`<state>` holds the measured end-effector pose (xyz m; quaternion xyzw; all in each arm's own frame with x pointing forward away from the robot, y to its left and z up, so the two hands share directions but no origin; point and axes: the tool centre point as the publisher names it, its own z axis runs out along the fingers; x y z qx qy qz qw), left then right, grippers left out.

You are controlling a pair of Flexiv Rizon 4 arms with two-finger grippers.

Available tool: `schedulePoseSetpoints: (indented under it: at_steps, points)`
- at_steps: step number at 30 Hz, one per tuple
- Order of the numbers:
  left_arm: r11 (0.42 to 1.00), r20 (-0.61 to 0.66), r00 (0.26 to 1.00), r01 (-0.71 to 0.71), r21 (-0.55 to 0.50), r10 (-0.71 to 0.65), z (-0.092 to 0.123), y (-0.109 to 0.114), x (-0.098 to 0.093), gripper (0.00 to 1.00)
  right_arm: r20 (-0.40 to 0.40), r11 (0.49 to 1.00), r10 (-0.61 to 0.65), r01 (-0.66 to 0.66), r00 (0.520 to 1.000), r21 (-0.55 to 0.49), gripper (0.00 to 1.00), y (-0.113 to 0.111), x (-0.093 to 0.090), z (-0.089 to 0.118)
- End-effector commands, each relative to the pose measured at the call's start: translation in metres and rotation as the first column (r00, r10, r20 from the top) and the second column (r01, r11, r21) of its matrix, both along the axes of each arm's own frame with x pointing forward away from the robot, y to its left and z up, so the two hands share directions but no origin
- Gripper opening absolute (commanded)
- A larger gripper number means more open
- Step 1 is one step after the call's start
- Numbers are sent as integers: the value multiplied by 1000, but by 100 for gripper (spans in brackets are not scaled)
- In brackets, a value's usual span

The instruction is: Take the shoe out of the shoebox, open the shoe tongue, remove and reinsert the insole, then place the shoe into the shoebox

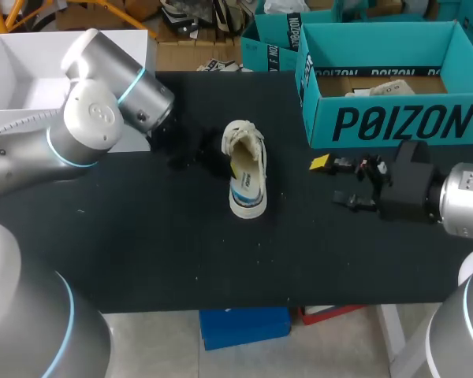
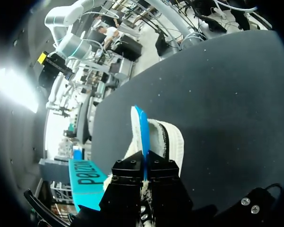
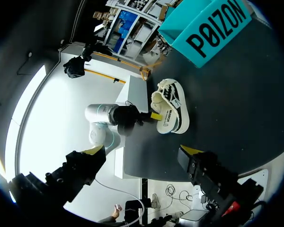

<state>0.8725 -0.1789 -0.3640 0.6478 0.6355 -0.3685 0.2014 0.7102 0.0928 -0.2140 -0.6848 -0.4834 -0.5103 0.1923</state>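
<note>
Left wrist view: left gripper (image 2: 145,177) clamps the insole (image 2: 143,132) inside the shoe (image 2: 174,142); best lift steadily. Right gripper (image 3: 143,151) gapes, apart from it.

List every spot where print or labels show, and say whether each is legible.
Front wall of the shoebox: large black brand lettering, legible, not transcribed here.
Side of the shoe: small printed mark, too small to read.
Blue insole: no print visible.
</note>
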Motion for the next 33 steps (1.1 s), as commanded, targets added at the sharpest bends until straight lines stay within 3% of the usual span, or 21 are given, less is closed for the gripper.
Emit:
schedulePoseSetpoints:
  at_steps: [1,20,25,27,30,33]
  points:
    - [1000,2,1000,-10,9,10,2,0,2,0,0,1000,0,0,1000,0,100,0,0,0]
    - [991,48,997,-71,115,66,-4,-11,26,0,0,1000,0,0,1000,0,100,0,0,0]
    - [991,50,997,-66,119,61,-1,-13,23,0,0,1000,0,0,1000,0,100,0,0,0]
    - [993,38,998,-46,111,42,0,-12,17,33,0,1000,0,0,1000,0,100,0,0,0]
    - [995,36,999,-22,96,18,5,-7,4,45,0,1000,0,0,1000,0,100,0,0,0]
    - [997,33,999,2,81,-5,10,-2,-9,47,0,1000,0,0,1000,0,100,0,0,0]
